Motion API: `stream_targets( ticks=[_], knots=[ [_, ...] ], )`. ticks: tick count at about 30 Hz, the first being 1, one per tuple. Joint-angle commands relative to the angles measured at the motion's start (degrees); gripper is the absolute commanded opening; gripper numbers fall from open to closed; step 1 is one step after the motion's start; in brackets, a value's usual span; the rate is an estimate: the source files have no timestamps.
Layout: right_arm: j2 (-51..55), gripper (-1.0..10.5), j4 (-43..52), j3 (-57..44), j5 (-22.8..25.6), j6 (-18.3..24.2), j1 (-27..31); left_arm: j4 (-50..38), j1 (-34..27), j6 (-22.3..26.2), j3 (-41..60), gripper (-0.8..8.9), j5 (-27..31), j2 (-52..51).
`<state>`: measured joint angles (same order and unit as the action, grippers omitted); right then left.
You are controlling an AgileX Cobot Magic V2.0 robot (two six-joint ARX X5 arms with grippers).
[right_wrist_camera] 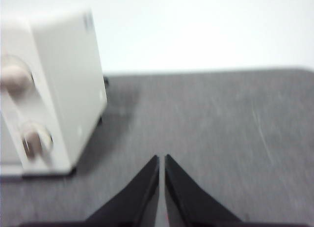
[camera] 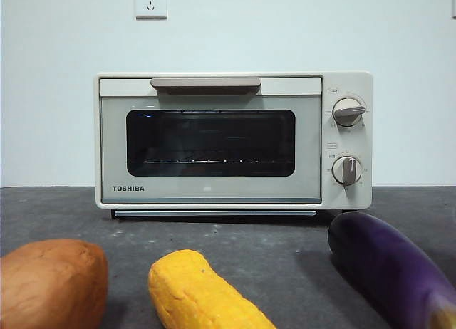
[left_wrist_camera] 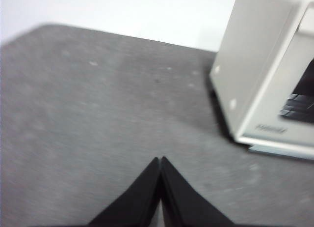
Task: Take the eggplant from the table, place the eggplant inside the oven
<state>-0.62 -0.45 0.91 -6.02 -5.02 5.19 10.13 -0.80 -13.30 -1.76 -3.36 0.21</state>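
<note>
A glossy deep-purple eggplant (camera: 390, 266) lies on the dark grey table (camera: 285, 240) at the front right, its yellowish end at the picture's corner. Behind it stands the cream Toshiba oven (camera: 234, 140), door closed, wire rack dimly visible through the glass. In the left wrist view my left gripper (left_wrist_camera: 160, 160) is shut and empty over bare table beside the oven's (left_wrist_camera: 265, 74) left side. In the right wrist view my right gripper (right_wrist_camera: 161, 158) is shut and empty beside the oven's (right_wrist_camera: 64, 89) knob side. Neither gripper shows in the front view.
An orange-brown sweet potato (camera: 51, 283) lies at the front left and a yellow corn cob (camera: 199, 292) in the front middle. A white wall with a socket (camera: 151, 1) stands behind the oven.
</note>
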Motion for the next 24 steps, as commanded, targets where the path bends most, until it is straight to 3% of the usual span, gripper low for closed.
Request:
stream_targets(
  ticks=[1, 4, 6, 11, 16, 24],
  knots=[
    [0.0, 0.0, 3.0, 0.0, -0.3, -4.9, -0.1, -1.7, 0.0, -12.1, 1.5, 0.07, -1.0, 0.0],
    [0.0, 0.0, 6.0, 0.0, -0.3, -10.2, -0.1, -2.4, 0.0, -14.7, 1.2, 0.07, -1.2, 0.0],
    [0.0, 0.0, 6.4, 0.6, -1.5, -15.9, -0.1, -2.0, 0.0, -14.9, 0.9, 0.07, -2.3, 0.0],
    [0.0, 0.0, 2.5, 3.5, -2.4, -21.0, -0.1, 1.5, 0.0, -15.4, -1.9, 0.07, -4.8, 0.7],
    [-2.0, 0.0, -9.6, 11.2, -3.0, -21.2, -0.1, 4.1, 0.0, -15.5, -7.4, 0.07, -6.8, 4.7],
    [-9.7, 0.0, -16.6, 22.9, -5.2, -16.9, -0.1, 4.0, 0.0, -13.0, -17.8, 0.07, -13.7, 19.1]
  ],
)
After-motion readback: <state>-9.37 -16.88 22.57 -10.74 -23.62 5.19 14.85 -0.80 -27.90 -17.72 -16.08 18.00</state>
